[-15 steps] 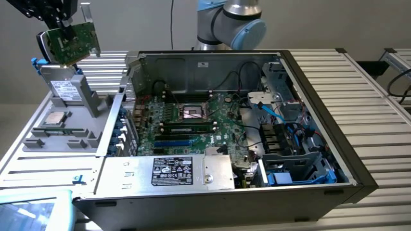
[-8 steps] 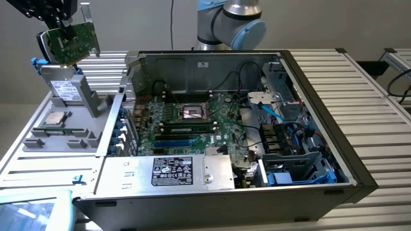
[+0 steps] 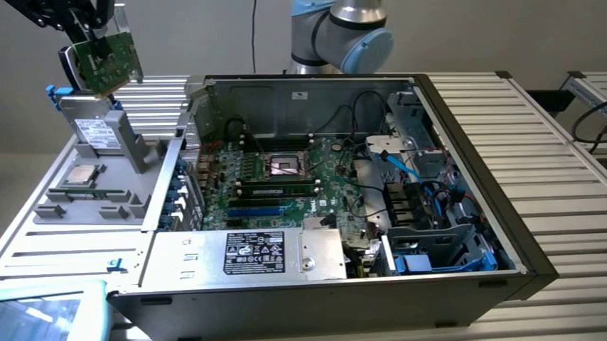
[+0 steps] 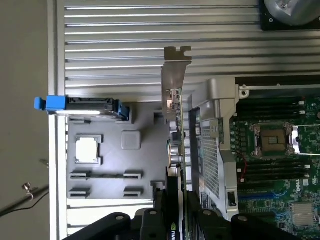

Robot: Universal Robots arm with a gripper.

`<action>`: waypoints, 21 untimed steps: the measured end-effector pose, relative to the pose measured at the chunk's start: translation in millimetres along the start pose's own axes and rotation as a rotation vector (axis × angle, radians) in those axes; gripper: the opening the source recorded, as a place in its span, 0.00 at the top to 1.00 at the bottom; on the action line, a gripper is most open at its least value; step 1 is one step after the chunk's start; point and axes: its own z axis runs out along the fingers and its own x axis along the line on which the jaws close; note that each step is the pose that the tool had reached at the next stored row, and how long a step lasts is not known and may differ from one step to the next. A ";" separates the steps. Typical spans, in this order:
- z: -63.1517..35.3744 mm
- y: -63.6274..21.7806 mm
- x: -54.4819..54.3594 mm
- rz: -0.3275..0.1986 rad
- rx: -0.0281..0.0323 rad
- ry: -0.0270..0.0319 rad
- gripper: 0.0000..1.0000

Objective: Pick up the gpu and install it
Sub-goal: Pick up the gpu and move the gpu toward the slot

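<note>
The gpu (image 3: 106, 58) hangs in the air at the upper part of the exterior view's left, its green circuit board facing the camera. My gripper (image 3: 88, 30) is shut on its upper edge. It is held above the grey parts tray (image 3: 133, 160), clear of it. In the wrist view the gpu (image 4: 176, 130) appears edge-on, with its silver end bracket (image 4: 176, 70) pointing away from my gripper (image 4: 175, 222). The black fingers (image 4: 150, 220) clamp the card from both sides.
The open computer case (image 3: 455, 142) lies to the exterior view's right of the tray, with the motherboard (image 3: 275, 177) exposed inside. The tray holds an upright grey drive (image 3: 95, 131) and a processor chip (image 3: 78, 174). The arm's base (image 3: 337, 35) stands behind the case.
</note>
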 end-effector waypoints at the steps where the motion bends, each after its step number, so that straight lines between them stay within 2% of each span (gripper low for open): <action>1: 0.0 0.0 0.0 -0.019 -0.0011 0.0011 0.71; 13: 0.0 0.0 0.0 -0.236 -0.0172 0.0168 0.71; 21: 0.0 0.0 0.0 -0.367 -0.0374 0.0309 0.71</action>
